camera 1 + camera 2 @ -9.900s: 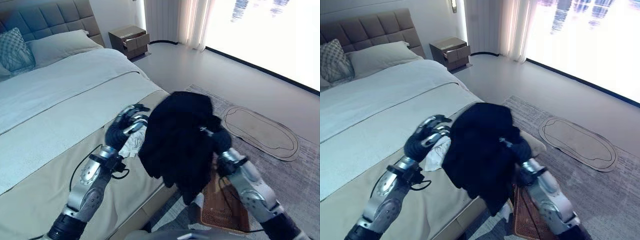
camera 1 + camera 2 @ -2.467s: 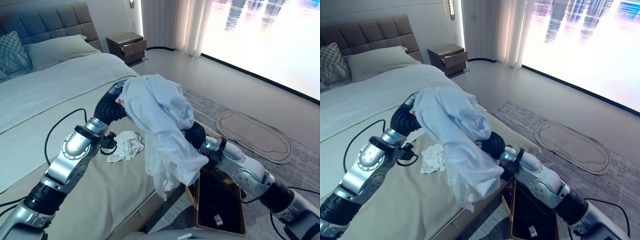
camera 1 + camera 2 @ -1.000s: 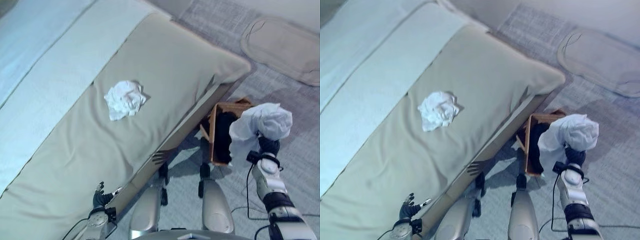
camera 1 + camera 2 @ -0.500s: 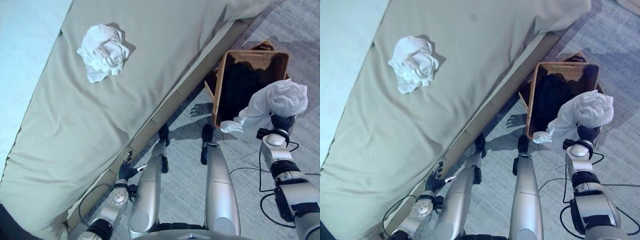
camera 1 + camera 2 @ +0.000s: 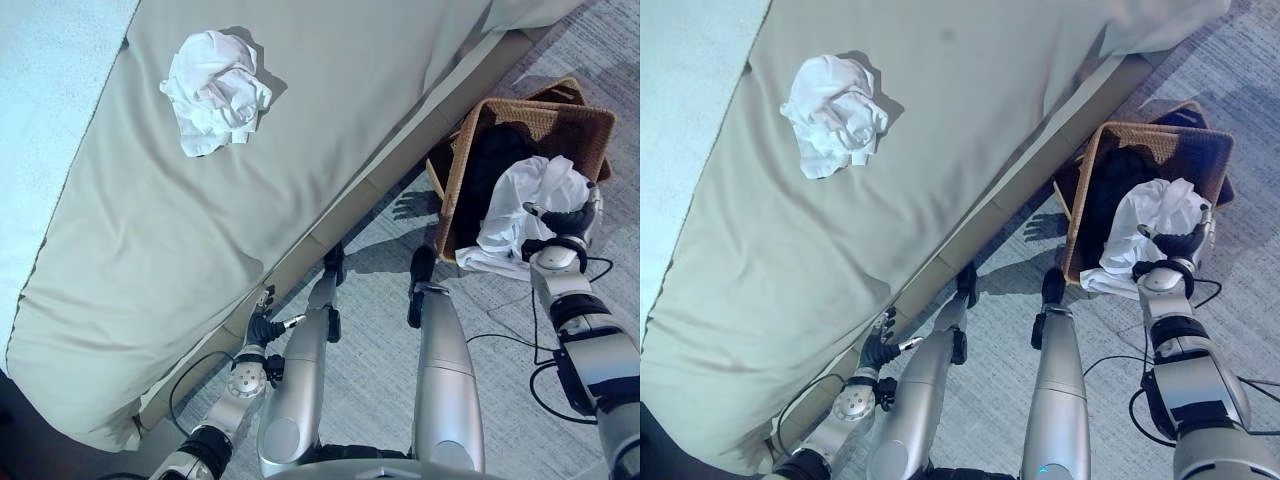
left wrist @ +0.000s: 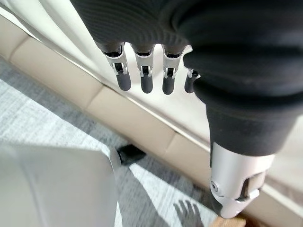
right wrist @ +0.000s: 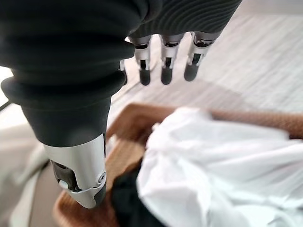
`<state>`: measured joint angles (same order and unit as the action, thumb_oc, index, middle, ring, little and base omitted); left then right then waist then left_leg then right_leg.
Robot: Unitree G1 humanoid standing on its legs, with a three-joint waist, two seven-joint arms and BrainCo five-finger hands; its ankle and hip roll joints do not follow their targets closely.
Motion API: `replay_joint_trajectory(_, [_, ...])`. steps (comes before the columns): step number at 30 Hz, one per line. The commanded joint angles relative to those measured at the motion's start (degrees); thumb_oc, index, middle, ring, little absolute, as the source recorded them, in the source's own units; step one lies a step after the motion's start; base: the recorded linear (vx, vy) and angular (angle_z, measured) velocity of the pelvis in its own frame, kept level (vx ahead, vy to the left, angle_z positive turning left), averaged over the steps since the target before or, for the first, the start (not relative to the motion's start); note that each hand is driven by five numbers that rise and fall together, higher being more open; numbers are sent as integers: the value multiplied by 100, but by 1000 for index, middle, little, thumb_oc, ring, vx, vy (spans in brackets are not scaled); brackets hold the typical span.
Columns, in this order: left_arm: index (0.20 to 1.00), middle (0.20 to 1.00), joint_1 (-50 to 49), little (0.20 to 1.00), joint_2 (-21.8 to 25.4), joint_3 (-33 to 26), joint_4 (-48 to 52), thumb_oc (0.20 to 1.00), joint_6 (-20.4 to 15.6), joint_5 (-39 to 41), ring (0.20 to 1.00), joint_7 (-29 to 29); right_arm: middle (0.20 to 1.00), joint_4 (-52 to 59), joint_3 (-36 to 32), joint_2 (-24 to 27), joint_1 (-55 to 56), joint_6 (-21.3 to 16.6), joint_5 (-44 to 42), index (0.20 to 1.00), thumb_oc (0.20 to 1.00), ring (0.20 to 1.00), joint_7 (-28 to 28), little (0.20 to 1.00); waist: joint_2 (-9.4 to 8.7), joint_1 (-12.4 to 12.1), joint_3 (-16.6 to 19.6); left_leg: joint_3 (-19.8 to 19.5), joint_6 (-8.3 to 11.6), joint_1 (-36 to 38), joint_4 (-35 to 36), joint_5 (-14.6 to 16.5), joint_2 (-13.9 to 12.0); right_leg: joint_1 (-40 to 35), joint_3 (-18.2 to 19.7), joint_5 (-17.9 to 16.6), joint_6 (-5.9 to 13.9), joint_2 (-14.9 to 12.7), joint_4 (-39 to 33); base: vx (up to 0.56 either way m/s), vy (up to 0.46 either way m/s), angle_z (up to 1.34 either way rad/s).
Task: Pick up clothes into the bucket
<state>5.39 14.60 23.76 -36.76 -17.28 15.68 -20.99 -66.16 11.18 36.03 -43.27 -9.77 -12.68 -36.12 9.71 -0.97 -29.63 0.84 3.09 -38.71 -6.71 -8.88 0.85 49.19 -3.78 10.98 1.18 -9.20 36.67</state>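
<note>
Right hand [image 7: 161, 56], fingers straight, hovers over the basket [image 5: 470, 150]; your remaining white garment [image 5: 214, 89] lies upper left, left hand [image 5: 262, 327] nearer.

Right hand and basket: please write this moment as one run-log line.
right hand: open over basket | white shirt: in basket, over rim | white cloth: on bed | left hand: open

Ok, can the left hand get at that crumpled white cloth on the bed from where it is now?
Probably not without moving. The left hand hangs open low beside the bed's edge, while the crumpled white cloth lies far up on the bed cover. Nothing covers the cloth; the arm would need to lift and reach across.
</note>
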Motion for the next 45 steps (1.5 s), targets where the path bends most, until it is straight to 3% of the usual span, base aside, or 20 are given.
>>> replay_joint_trajectory(1, [1000, 1000, 151, 1000, 54, -279, -64, 1000, -257, 225, 1000, -311, 1000, 102, -96, 301, 149, -182, 157, 1000, 1000, 1000, -333, 1000, 197, 96, -16, 154, -158, 150, -695, 805, 217, -346, 16, -803, 315, 101, -1129, 0, 0, 0])
replay_joint_trajectory(6, [1000, 1000, 250, 1000, 203, -1057, 307, 1000, -414, 233, 1000, -853, 1000, 719, -124, -95, 765, -200, 380, 1000, 1000, 1000, -315, 1000, 107, 124, -16, 154, -136, 257, -605, 769, 221, -526, -24, -920, 348, 79, -1362, -7, 10, 4])
replay_joint_trajectory(8, [1000, 1000, 372, 1000, 524, -1705, 636, 1000, -463, -129, 1000, -1337, 1000, 1206, -3, -417, 1300, -208, 686, 1000, 1000, 1000, -100, 1000, -1, 167, -16, 150, -127, 294, -627, 788, 211, -651, -47, -991, 363, 91, -1496, -6, -7, 4])
replay_joint_trajectory(9, [1000, 1000, 366, 1000, 526, -1705, 641, 1000, -459, -132, 1000, -1339, 1000, 1214, -4, -421, 1307, -203, 689, 1000, 1000, 1000, -102, 1000, -5, 167, -16, 151, -127, 297, -627, 788, 211, -654, -46, -990, 363, 91, -1497, 0, 0, 0])
replay_joint_trajectory(11, [1000, 1000, 549, 1000, 1042, -2270, 894, 1000, -355, -688, 1000, -1802, 1000, 1702, 174, -711, 1833, -248, 1114, 1000, 1000, 1000, 220, 1000, -184, 253, -16, 177, -125, 280, -730, 851, 184, -742, -23, -1066, 384, 126, -1619, 0, 0, 0])
replay_joint_trajectory(14, [1000, 1000, 636, 1000, 1309, -2519, 929, 1000, -304, -789, 1000, -1916, 1000, 1917, 376, -849, 2118, -256, 1438, 1000, 1000, 1000, 446, 1000, -309, 299, -16, 223, -127, 249, -817, 900, 148, -774, 18, -1123, 395, 156, -1702, 1, 22, -7])
replay_joint_trajectory(17, [1000, 1000, 1038, 1000, 2136, -2762, 850, 1000, -137, -1014, 1000, -1998, 1000, 2334, 857, -938, 2674, -288, 2009, 1000, 1000, 1000, 929, 1000, -569, 467, -16, 336, -146, 191, -1050, 1044, 86, -816, 141, -1199, 426, 223, -1808, 15, 67, -21])
replay_joint_trajectory(22, [1000, 1000, 1590, 1000, 2737, -2713, 525, 1000, 1, -1199, 1000, -1957, 1000, 3086, 1308, -753, 3170, -446, 2606, 1000, 1000, 1000, 1292, 1000, -812, 639, -16, 475, -177, 110, -1312, 1198, 27, -793, 291, -1224, 465, 296, -1820, 21, 71, -30])
replay_joint_trajectory(26, [1000, 1000, 2406, 1000, 3522, -2452, 141, 1000, 173, -1452, 1000, -1983, 1000, 3684, 1737, -522, 3363, -601, 3163, 1000, 1000, 1000, 1389, 1000, -1073, 797, -16, 619, -207, -9, -1600, 1382, -51, -751, 477, -1299, 545, 387, -1908, 45, 71, -28])
replay_joint_trajectory(27, [1000, 1000, 2548, 1000, 3692, -2390, 90, 1000, 217, -1513, 1000, -1970, 1000, 3872, 1803, -454, 3404, -630, 3233, 1000, 1000, 1000, 1414, 1000, -1095, 802, -16, 577, -187, 84, -1682, 1608, -96, -857, 526, -1157, 601, 436, -1887, 16, 43, -21])
replay_joint_trajectory(28, [1000, 1000, 2812, 1000, 3878, -2292, -53, 1000, 271, -1573, 1000, -1977, 1000, 4017, 1859, -402, 3383, -667, 3250, 1000, 1000, 1000, 1454, 1000, -1176, 857, -16, 670, -226, -76, -1741, 1470, -103, -742, 546, -1360, 586, 421, -1965, 96, 57, -28])
replay_joint_trajectory(29, [1000, 1000, 3008, 1000, 4007, -2175, -186, 1000, 289, -1562, 1000, -1966, 1000, 4074, 1909, -382, 3419, -701, 3240, 1000, 1000, 1000, 1489, 1000, -1187, 848, -16, 639, -207, -14, -1809, 1677, -146, -824, 588, -1234, 639, 470, -1974, 16, 49, -26])
replay_joint_trajectory(34, [1000, 1000, 3912, 1000, 4595, -1623, -731, 1000, 390, -1515, 1000, -1838, 1000, 4619, 2095, -307, 3529, -827, 3199, 1000, 1000, 1000, 1634, 1000, -1405, 905, -16, 686, -247, -291, -2119, 1857, -248, -768, 633, -1365, 726, 564, -2203, 36, 24, -15])
replay_joint_trajectory(39, [1000, 1000, 4562, 1000, 4897, -1098, -1105, 1000, 446, -1560, 1000, -1754, 1000, 4799, 2187, -420, 3527, -896, 2997, 1000, 1000, 1000, 1675, 1000, -1594, 910, -16, 670, -309, -666, -2497, 2048, -321, -625, 647, -1465, 797, 622, -2322, 13, 10, -9])
replay_joint_trajectory(45, [1000, 1000, 5028, 1000, 4893, -794, -1546, 1000, 496, -1311, 1000, -1571, 1000, 5075, 2156, -582, 3536, -979, 2628, 1000, 1000, 1000, 1666, 1000, -1809, 915, -16, 609, -380, -1082, -2906, 2244, -417, -462, 632, -1538, 838, 708, -2409, 10, -7, -5])
